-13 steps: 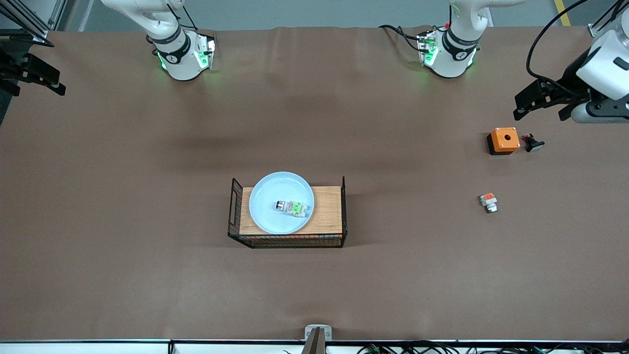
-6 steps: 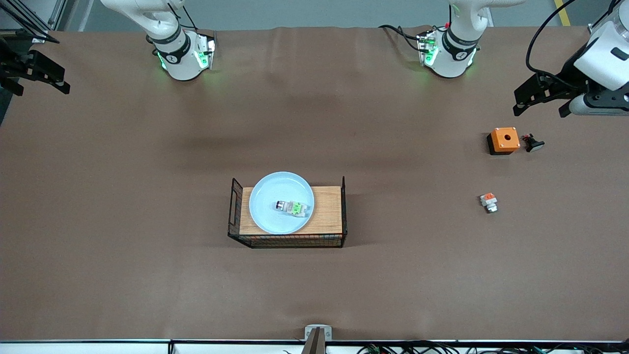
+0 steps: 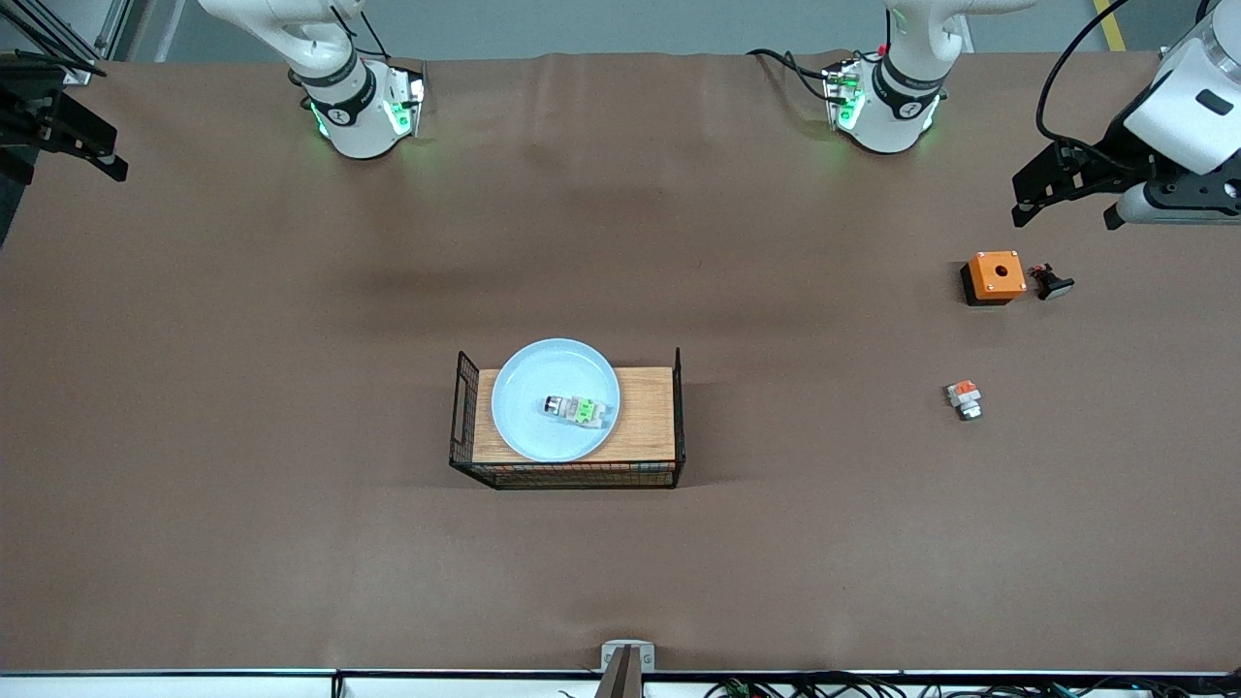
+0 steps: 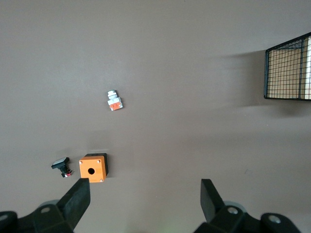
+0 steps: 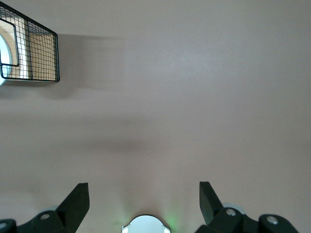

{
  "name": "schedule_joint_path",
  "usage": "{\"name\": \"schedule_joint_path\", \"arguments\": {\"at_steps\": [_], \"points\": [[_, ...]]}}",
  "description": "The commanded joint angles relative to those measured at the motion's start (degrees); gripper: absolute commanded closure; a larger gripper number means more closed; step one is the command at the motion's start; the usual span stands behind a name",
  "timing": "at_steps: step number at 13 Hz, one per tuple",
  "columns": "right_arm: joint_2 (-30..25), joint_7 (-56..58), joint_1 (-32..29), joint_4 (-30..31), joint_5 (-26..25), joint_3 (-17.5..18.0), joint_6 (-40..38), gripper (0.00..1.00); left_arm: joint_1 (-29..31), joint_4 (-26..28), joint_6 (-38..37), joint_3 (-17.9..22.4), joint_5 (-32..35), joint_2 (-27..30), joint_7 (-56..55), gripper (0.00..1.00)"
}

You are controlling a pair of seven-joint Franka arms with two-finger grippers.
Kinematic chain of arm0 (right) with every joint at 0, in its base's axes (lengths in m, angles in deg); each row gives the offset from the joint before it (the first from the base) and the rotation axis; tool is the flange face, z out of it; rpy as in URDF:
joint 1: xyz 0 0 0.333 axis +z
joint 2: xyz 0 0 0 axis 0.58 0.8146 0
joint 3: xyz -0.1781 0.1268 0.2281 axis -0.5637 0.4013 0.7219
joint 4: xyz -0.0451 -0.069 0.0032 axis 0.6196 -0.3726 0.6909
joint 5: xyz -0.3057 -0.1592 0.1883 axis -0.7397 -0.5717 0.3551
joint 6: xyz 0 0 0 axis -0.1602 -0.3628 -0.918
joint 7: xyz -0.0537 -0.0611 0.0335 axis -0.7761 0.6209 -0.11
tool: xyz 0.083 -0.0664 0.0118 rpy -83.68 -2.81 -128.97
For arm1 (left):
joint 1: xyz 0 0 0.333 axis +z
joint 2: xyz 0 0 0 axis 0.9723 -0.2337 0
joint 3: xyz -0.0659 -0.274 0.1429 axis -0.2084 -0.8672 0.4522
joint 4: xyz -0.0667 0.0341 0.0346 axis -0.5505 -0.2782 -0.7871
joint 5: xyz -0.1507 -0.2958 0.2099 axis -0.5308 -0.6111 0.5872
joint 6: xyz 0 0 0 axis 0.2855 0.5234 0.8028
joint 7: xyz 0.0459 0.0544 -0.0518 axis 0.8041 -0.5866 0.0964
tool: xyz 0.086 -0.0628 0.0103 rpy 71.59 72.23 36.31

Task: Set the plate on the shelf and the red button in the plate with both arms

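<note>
Plate [image 3: 555,399]: on the basket's [image 3: 679,407] board.
Red button [image 3: 580,410]: lying on table.
Left pincer [image 3: 1062,189]: wide, empty, above orange box [image 3: 995,275].
Right pincer [image 3: 73,136]: wide, empty, well apart from basket.

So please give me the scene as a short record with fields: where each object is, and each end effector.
plate: on the wooden board of the wire rack
red button: lying on the table
orange box: on the table, toward the left arm's end
left end effector: open, empty, over the table near the orange box
right end effector: open, empty, at the right arm's end
</note>
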Motion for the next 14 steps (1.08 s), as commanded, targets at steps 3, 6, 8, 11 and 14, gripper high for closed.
{"name": "schedule_joint_path", "arguments": {"at_steps": [3,6,8,11,14], "points": [[0.6,-0.9,0.3,-1.4,-0.1,0.0,-0.8,0.00,0.0,1.8,0.7,-0.9,1.5,1.7,1.1,0.00],[0.7,-0.9,0.3,-1.4,-0.2,-0.1,-0.8,0.00,0.0,2.0,0.7,-1.6,1.5,1.7,1.1,0.00],[0.7,-0.9,0.2,-1.4,-0.2,-0.1,-0.8,0.00,0.0,1.9,0.7,-1.6,1.5,1.7,1.0,0.00],[0.9,-0.9,0.2,-1.4,-0.2,-0.1,-0.9,0.00,0.2,2.0,0.7,-1.6,1.5,1.7,1.0,0.00],[1.2,-0.9,0.1,-1.4,-0.2,-0.1,-0.8,0.00,0.4,1.9,0.7,-1.6,1.5,1.7,1.0,0.00]]}}
